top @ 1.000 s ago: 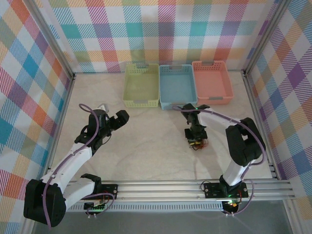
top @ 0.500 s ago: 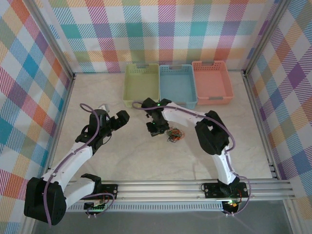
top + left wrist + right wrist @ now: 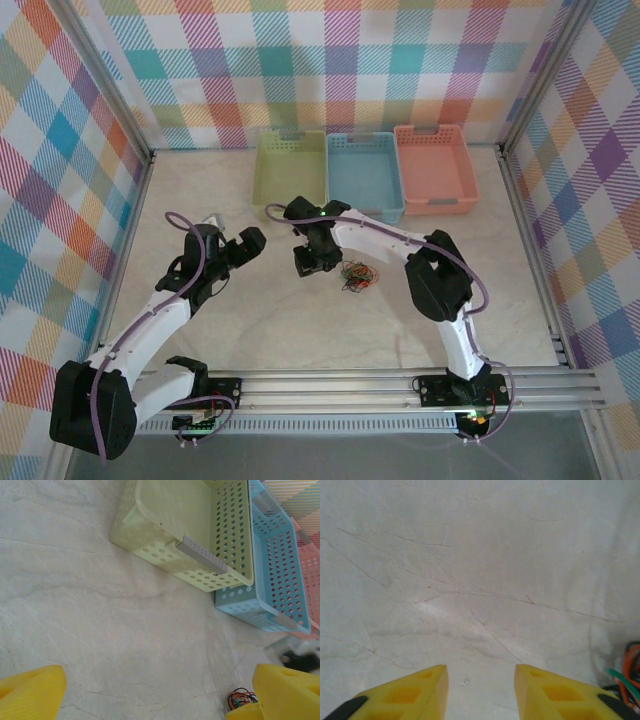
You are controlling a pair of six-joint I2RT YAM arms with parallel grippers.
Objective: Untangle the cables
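**Right tool lets go of the tangle and slides clear**

Since a second ago the right tool (image 3: 308,262) has swung from the right-hand part of the worktop (image 3: 250,320) to a spot just off the near-left corner of the blue perforated plastic basket (image 3: 365,178). The tangle of thin red-orange, black and dark green cables (image 3: 356,275) came across with it and has now been left behind.

The right tool's yellow fingers (image 3: 420,690) stand partly apart with only bare worktop between them, so it holds nothing. The cables lie in one small clump on the worktop, just in front of the blue basket's near wall. In the right wrist view they sit off to the tool's side, at the edge of the picture, not between the fingers.

The left tool (image 3: 160,685) hangs well to the left of the blue basket, spread wide and empty, and it faces the clump from a distance.

The clump looks as knotted as ever, so the untangling proper seems not yet begun. The main risks, as I judge them:

- **Closing on nothing:** the right tool is offset from the wires, and a close from this spot would miss them.
- **Dragging the whole knot:** a pinch on the mass rather than on one strand would only pull it along again, since nothing anchors the other end.
- **Slipping or snagging:** wires this fine may slip between the pads or catch on a finger.
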